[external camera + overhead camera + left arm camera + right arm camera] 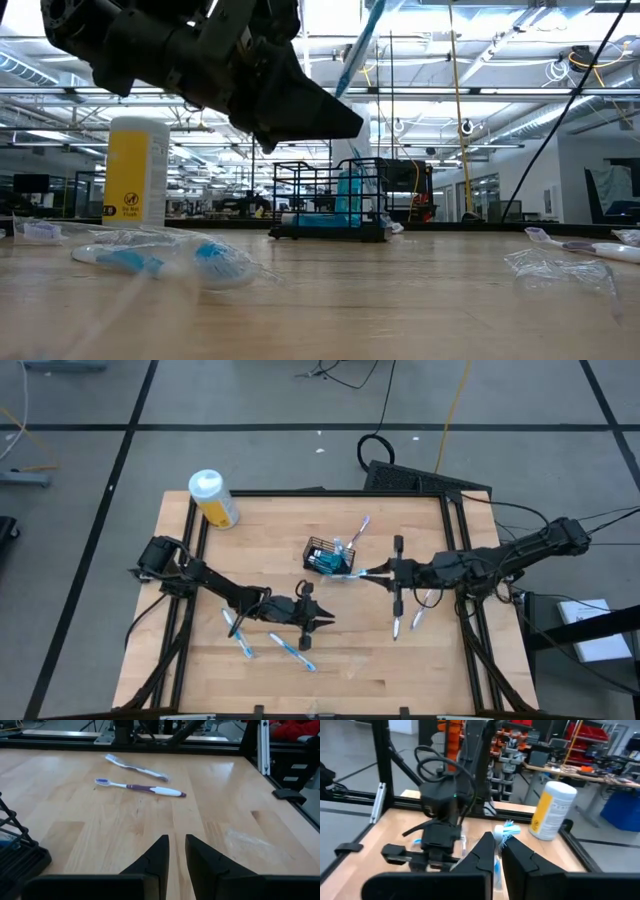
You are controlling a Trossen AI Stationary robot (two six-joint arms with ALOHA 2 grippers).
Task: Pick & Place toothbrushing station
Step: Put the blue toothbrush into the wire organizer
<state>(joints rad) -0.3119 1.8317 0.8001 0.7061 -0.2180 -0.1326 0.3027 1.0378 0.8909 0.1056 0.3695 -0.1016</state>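
The toothbrushing station is a small black wire basket standing at the table's middle, with teal tubes inside. A toothbrush slants up out of it. My right gripper hovers just right of the basket, shut on a white-and-blue toothbrush. My left gripper is near the table's middle front, pointing right. Its fingers stand a little apart with nothing between them. Wrapped blue toothbrushes lie flat on the table beside it. My right gripper pinches the toothbrush's neck between its two fingers. The fingers point level, coming from the table's right side, and the brush hangs steeply down across them. Its blue-bristled head sticks up above the fingertips. The brush is lifted clear of the table.
A yellow bottle with a white cap stands at the far left corner. Two more toothbrushes lie on the wood to the right, under my right arm. An empty clear wrapper lies at the near right. Black frame rails edge the table.
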